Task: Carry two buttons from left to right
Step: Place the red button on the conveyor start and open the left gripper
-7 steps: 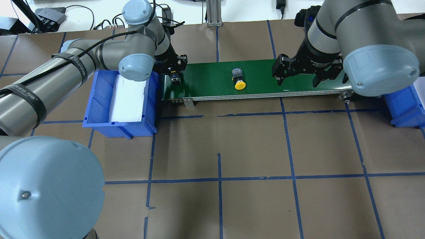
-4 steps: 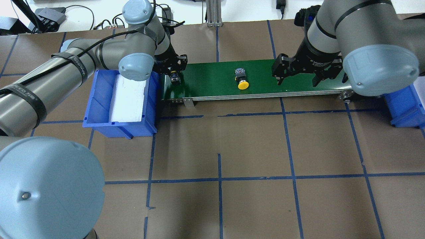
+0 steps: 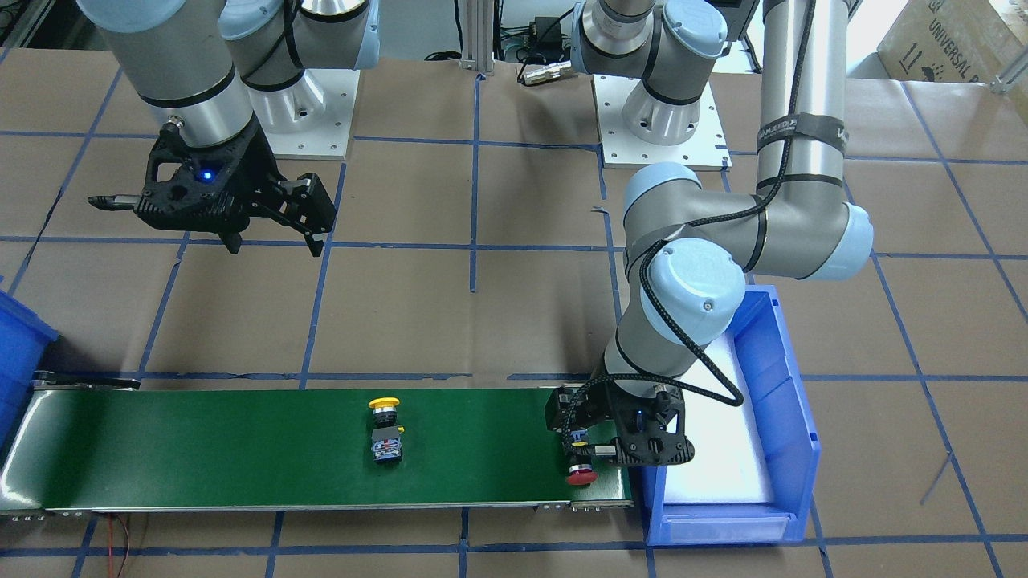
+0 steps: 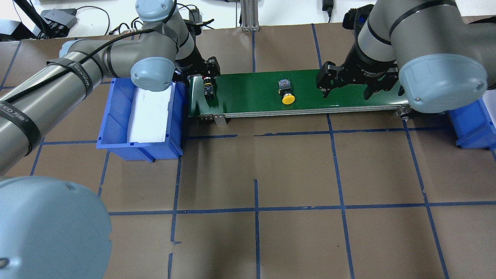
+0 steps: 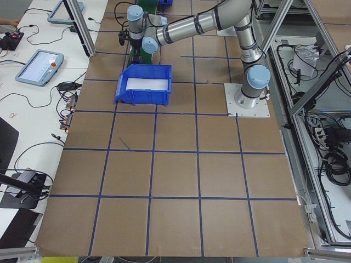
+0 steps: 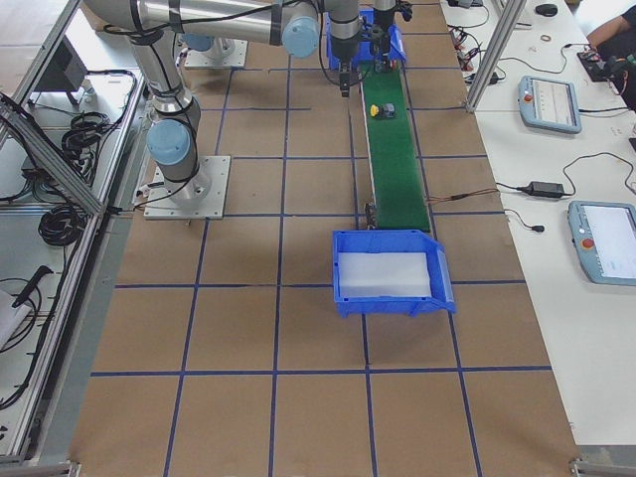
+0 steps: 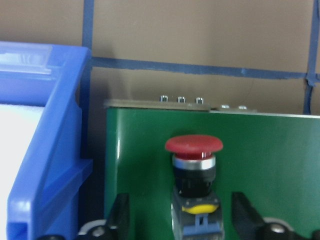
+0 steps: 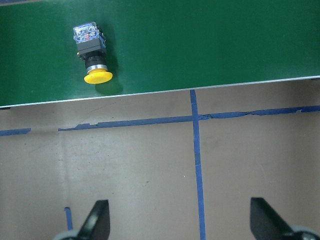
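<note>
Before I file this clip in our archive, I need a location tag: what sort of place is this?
Most likely a robotics lab or test cell. A small green conveyor belt sits on a table gridded with blue tape, and a teach pendant lies beside it.

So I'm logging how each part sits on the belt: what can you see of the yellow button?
The yellow button lies on its side about midway along the green belt. It has a round yellow mushroom cap, a silvery collar, a black neck and a dark block body. The body's end looks clear, with small blue and red bits inside. The cap points toward the belt edge nearer the robot, and the body toward the far edge. Only the belt touches it.
</note>
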You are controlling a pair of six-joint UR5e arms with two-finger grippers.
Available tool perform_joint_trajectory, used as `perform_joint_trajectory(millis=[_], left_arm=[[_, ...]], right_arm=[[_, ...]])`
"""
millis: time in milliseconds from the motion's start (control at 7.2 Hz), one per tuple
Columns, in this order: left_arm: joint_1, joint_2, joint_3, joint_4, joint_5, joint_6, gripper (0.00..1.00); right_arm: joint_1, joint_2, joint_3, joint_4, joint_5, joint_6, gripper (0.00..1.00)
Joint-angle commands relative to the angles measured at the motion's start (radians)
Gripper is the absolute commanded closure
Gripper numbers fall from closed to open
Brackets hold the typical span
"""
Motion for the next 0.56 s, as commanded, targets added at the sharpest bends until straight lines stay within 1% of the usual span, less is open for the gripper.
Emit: perform_joint_trajectory(millis=[0, 139, 278, 417], left_arm=[[0.0, 0.122, -0.007, -0.154, 0.038, 0.03, 0.08], [0.002, 0.179, -0.013, -0.235, 0.098, 0.057, 0.08], [0.029, 0.24, -0.019, -0.286, 0.1, 0.09, 0.08], [0.064, 0.314, -0.036, -0.372, 0.1, 0.123, 0.07]], right_arm=[[0.0, 0.001, 0.0, 0.0, 0.002, 0.002, 0.0], [0.0, 0.001, 0.0, 0.0, 0.004, 0.005, 0.0], [0.0, 0.0, 0.0, 0.0, -0.004, 0.001, 0.0], [0.005, 0.001, 0.005, 0.0, 0.005, 0.011, 0.0]])
